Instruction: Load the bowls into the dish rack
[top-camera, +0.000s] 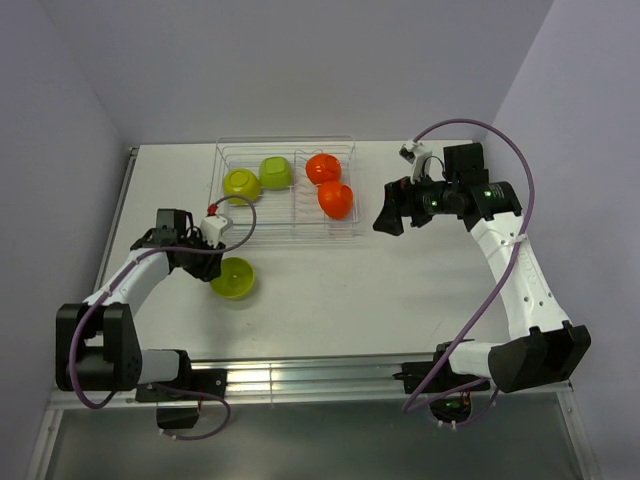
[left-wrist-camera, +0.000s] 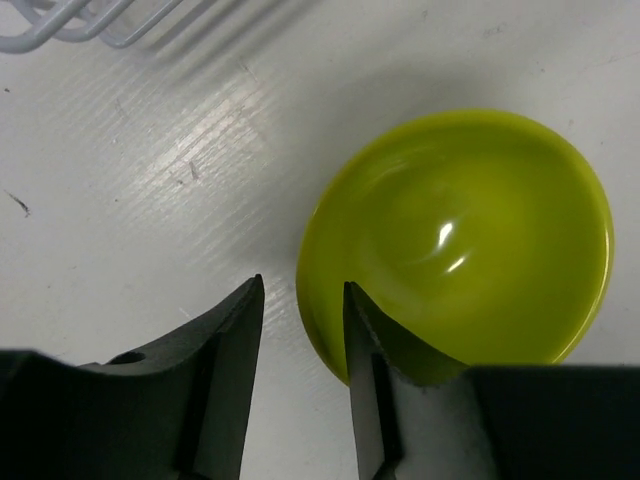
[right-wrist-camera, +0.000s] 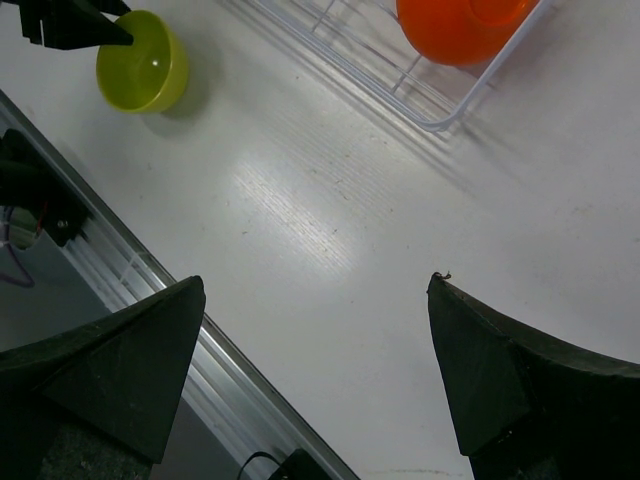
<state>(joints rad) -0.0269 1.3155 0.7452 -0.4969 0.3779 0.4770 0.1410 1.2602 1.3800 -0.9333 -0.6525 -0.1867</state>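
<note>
A lime-green bowl (top-camera: 232, 279) (left-wrist-camera: 470, 230) (right-wrist-camera: 143, 75) sits upright on the white table, in front of the dish rack (top-camera: 285, 141). My left gripper (top-camera: 214, 264) (left-wrist-camera: 302, 285) straddles its left rim. One finger is inside the bowl and the other is outside, with a strip of table showing between that finger and the wall. In the rack lie two green bowls (top-camera: 241, 183) (top-camera: 276, 172) and two orange bowls (top-camera: 323, 167) (top-camera: 336, 199). My right gripper (top-camera: 385, 215) (right-wrist-camera: 317, 283) hangs wide open and empty, right of the rack.
A corner of the rack's wires (left-wrist-camera: 90, 20) lies just beyond the left gripper. The rack's near-right corner (right-wrist-camera: 420, 115) holds an orange bowl (right-wrist-camera: 455, 25). An aluminium rail (right-wrist-camera: 200, 370) runs along the table's front edge. Walls close in on both sides.
</note>
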